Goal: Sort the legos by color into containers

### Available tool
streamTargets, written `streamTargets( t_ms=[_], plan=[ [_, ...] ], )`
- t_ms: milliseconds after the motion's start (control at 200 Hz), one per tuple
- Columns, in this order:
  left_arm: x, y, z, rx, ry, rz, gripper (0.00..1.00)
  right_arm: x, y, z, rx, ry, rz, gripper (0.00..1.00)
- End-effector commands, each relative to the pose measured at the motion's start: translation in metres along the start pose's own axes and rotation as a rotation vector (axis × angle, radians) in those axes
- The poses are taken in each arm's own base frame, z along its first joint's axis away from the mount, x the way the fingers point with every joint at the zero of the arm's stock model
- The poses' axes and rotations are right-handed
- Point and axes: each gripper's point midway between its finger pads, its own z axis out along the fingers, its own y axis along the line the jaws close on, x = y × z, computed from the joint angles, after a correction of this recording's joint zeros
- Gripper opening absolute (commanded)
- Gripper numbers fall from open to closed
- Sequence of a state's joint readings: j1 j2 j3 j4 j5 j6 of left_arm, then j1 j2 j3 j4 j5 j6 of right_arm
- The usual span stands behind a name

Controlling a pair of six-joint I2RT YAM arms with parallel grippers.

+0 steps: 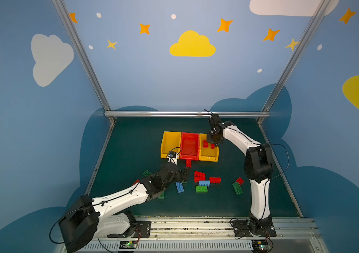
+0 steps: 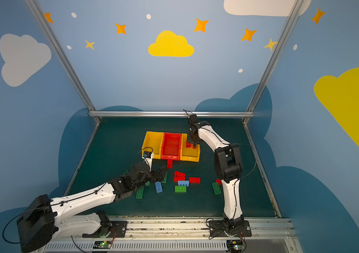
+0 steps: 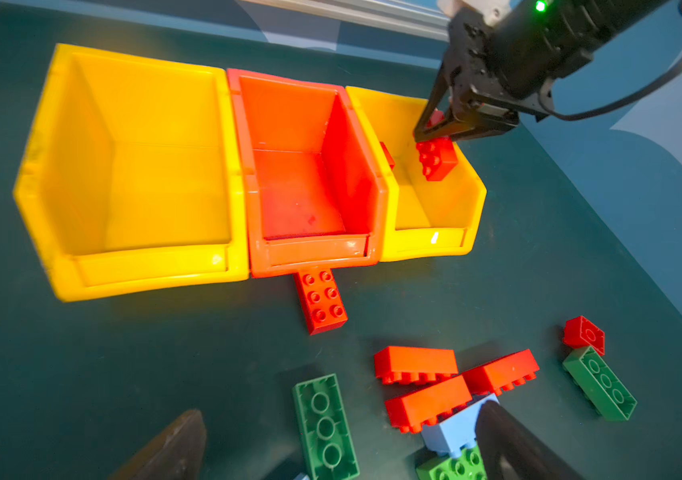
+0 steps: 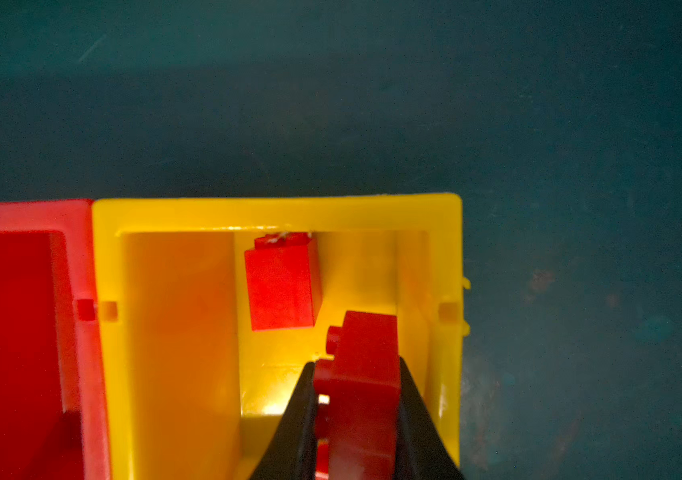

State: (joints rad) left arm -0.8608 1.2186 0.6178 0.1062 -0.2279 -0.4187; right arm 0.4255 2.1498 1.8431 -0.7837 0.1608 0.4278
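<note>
While right claw (image 4: 357, 365) pinches red brick (image 4: 368, 345), yellow bin (image 4: 273, 212) seemingly sits beneath.

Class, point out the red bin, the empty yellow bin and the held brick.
Red bin (image 1: 189, 146): in a top view, bare floor.
Empty yellow bin (image 1: 170, 142): in a top view, bare floor.
Held brick (image 4: 366, 374): right wrist view, side face.

Three joined yellow-and-red plastic bins (image 1: 188, 156) stood behind scattered studded plastic bricks (image 1: 201, 188); one small red brick (image 1: 205, 144) lay in the rightmost.
</note>
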Motion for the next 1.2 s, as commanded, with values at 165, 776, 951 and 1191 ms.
streamTargets(
  t_ms=[165, 776, 951, 1191],
  plan=[
    [-0.017, -0.002, 0.003, -0.01, -0.002, -0.009, 1.0, -0.007, 0.001, -0.027, 0.023, -0.039, -0.051, 0.63],
    [0.01, 0.07, -0.103, -0.045, -0.174, -0.192, 1.0, 0.138, 0.097, -0.055, -0.218, 0.137, -0.05, 0.65],
    [0.018, 0.084, -0.113, -0.07, -0.201, -0.232, 1.0, 0.154, 0.117, -0.046, -0.204, 0.168, -0.076, 0.65],
    [0.025, 0.088, -0.11, -0.081, -0.188, -0.234, 1.0, 0.16, 0.135, -0.025, -0.205, 0.205, -0.082, 0.66]
  ],
)
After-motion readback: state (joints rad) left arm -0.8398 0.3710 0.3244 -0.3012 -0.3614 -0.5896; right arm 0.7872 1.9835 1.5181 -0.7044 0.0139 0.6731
